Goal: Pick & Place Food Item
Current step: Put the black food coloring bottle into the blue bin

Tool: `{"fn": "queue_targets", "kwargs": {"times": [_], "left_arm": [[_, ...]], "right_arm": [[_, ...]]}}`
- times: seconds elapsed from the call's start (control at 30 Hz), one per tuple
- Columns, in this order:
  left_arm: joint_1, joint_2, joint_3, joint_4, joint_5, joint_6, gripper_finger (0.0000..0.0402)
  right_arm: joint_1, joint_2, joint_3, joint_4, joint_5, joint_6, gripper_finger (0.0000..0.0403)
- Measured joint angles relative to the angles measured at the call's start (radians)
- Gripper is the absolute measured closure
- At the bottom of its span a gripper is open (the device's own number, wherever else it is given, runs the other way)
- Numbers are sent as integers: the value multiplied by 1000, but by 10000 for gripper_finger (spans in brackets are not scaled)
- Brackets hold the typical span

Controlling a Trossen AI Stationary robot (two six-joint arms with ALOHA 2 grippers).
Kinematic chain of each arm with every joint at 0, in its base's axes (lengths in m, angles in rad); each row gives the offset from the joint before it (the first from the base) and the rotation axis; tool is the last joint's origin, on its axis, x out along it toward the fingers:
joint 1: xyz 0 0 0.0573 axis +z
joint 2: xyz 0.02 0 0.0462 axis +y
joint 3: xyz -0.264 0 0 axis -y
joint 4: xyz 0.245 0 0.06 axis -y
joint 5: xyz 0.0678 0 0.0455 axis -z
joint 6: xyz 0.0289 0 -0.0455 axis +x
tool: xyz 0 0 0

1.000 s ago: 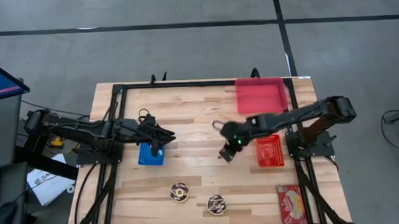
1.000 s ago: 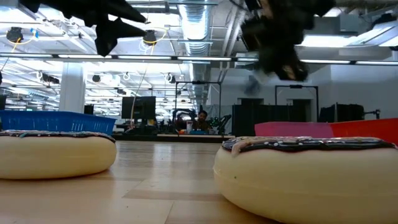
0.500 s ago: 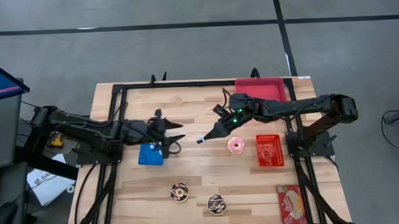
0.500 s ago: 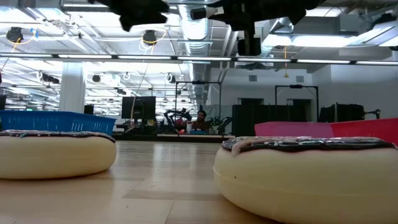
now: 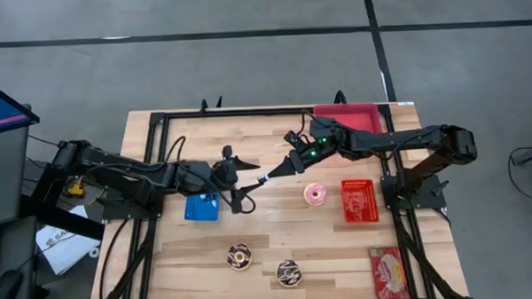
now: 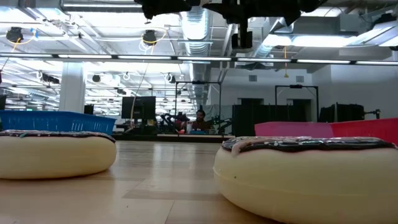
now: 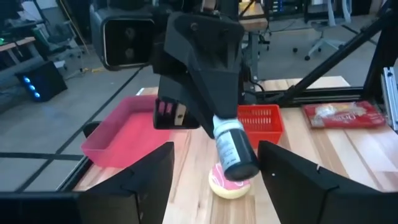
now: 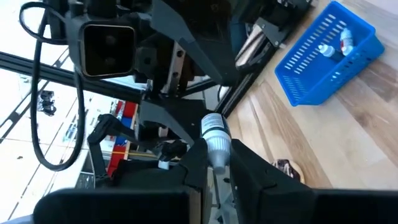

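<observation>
A: What is the right gripper (image 5: 271, 175) doing?

B: It is clamped on a small bottle (image 8: 214, 138), white cap and label, dark body, and holds it out level above the mid-table. Straight across from it, the left gripper (image 5: 240, 179) stands wide, its 2 fingers (image 7: 134, 186) either side of the bottle's dark end (image 7: 235, 152).

A: A handover, then?

B: I judge so. The bottle looks light and rigid, its smooth sides likely slippery; the left should close on the bare dark body beyond the label, well clear of the right's fingertips.

A: And around them?

B: Below and just right of the right gripper lies a pink-iced doughnut (image 5: 315, 194), beside the red basket (image 5: 359, 201). Under the left gripper sits the blue basket (image 5: 201, 206); 2 chocolate doughnuts (image 5: 239, 255) lie nearer the table's front edge.
</observation>
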Motion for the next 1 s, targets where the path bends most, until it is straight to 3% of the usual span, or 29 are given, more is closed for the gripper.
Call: {"fn": "queue_targets", "kwargs": {"times": [1.0], "left_arm": [[6, 8, 7, -8, 24, -10, 287]], "right_arm": [[1, 0, 0, 54, 24, 5, 366]]}}
